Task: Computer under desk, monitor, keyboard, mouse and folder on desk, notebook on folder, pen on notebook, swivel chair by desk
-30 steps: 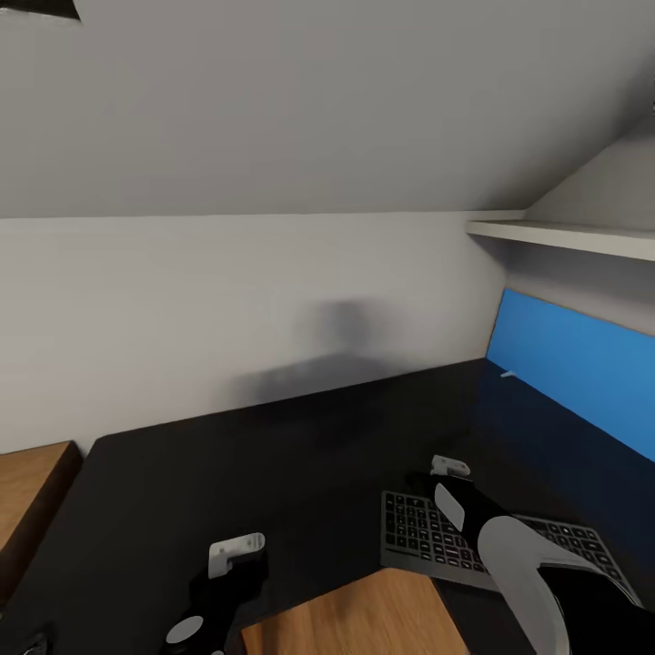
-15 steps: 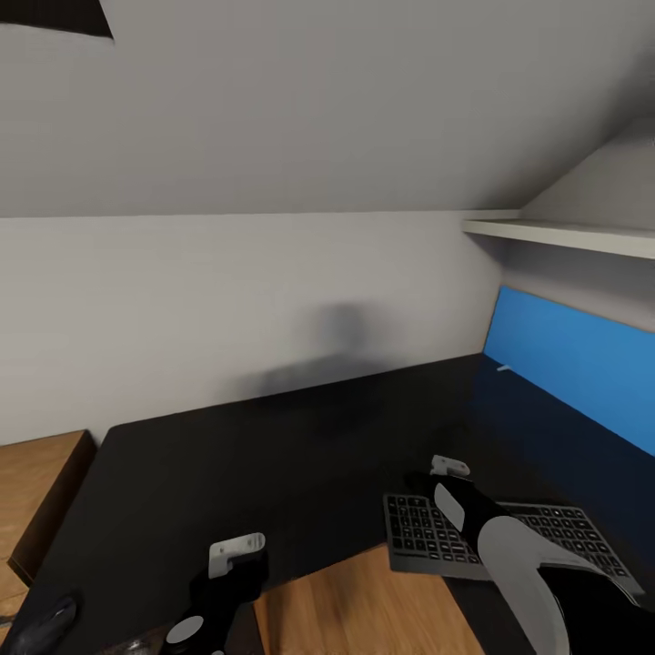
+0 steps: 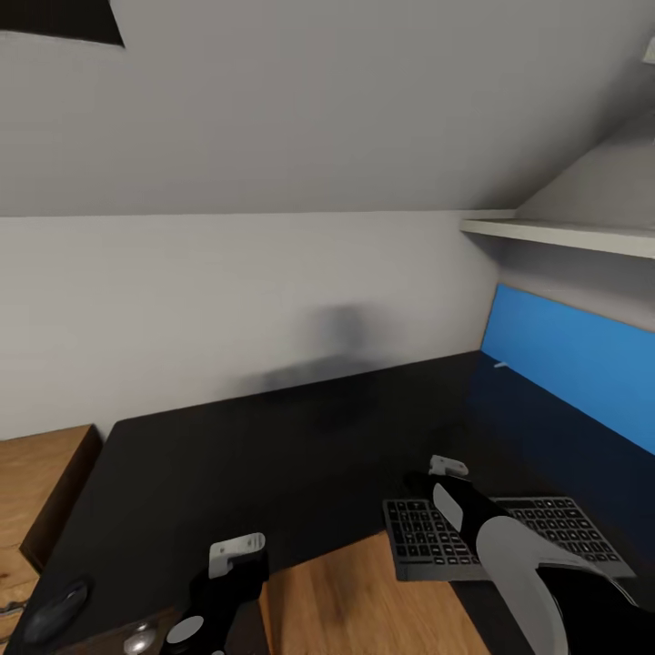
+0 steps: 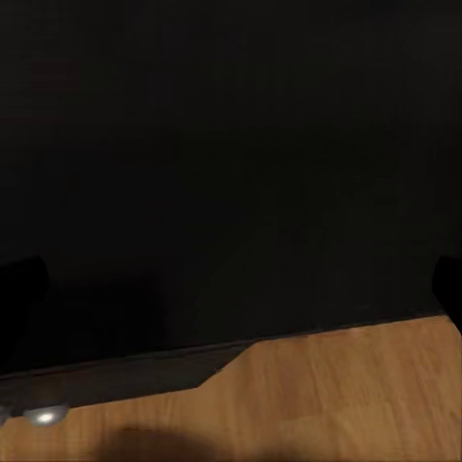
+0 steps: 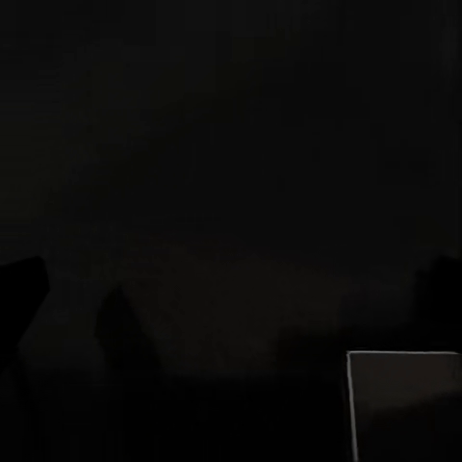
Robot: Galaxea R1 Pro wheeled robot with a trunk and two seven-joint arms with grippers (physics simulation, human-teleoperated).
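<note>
Keyboard and mouse on black desk, both grippers above the desktop.

The keyboard point(image 3: 509, 537) lies flat on the desk point(image 3: 300, 446) near its front edge, below the blue back panel point(image 3: 569, 364). The mouse point(image 3: 55, 611) sits at the desk's front left corner, well apart from the keyboard. Left gripper point(image 3: 236, 546) and right gripper point(image 3: 448, 467) hover over the desktop; jaw state of each cannot be determined. A wooden cabinet point(image 3: 41, 473) adjoins the desk's left end.

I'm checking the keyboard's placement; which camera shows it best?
The head view: the keyboard lies flat on the desk, partly behind the right arm. The right wrist view catches one pale corner; the left wrist view adds nothing.
</note>
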